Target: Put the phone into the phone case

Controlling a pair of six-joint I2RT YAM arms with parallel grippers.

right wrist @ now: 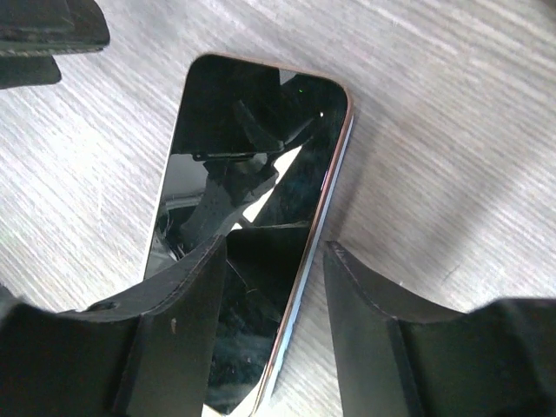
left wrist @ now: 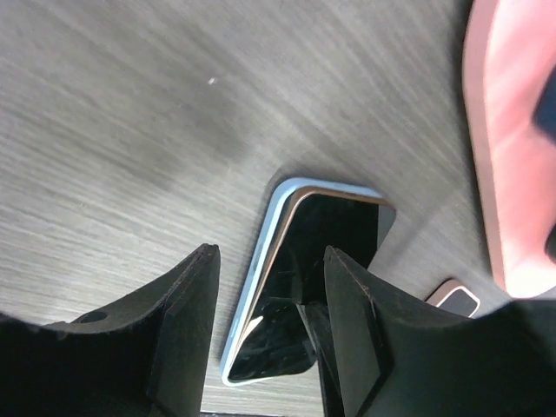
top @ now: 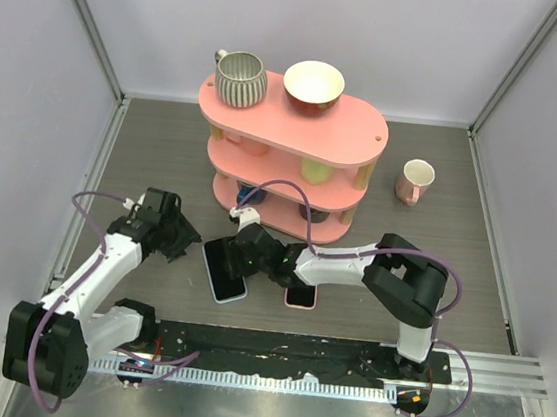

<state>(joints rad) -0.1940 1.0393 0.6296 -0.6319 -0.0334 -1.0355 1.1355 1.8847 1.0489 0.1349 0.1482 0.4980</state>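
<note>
The phone (top: pixel 224 266), black screen up with a rose-gold rim, lies in the light blue phone case (top: pixel 229 299) on the table in front of the pink shelf. In the left wrist view the phone (left wrist: pixel 334 230) has one long edge standing slightly above the case rim (left wrist: pixel 261 269). My left gripper (top: pixel 184 240) is open and empty just left of the phone, which lies ahead between its jaws (left wrist: pixel 271 256). My right gripper (top: pixel 250 256) is open, low over the phone's (right wrist: pixel 252 139) right edge, with the case rim (right wrist: pixel 293 309) between its jaws (right wrist: pixel 276 246).
A three-tier pink shelf (top: pixel 356 142) stands close behind the phone, carrying a grey ribbed mug (top: pixel 240 78) and a cream bowl (top: pixel 314 84). A pink mug (top: pixel 415 181) stands at the right. A flat pink-rimmed object (top: pixel 300 297) lies right of the phone under the right arm.
</note>
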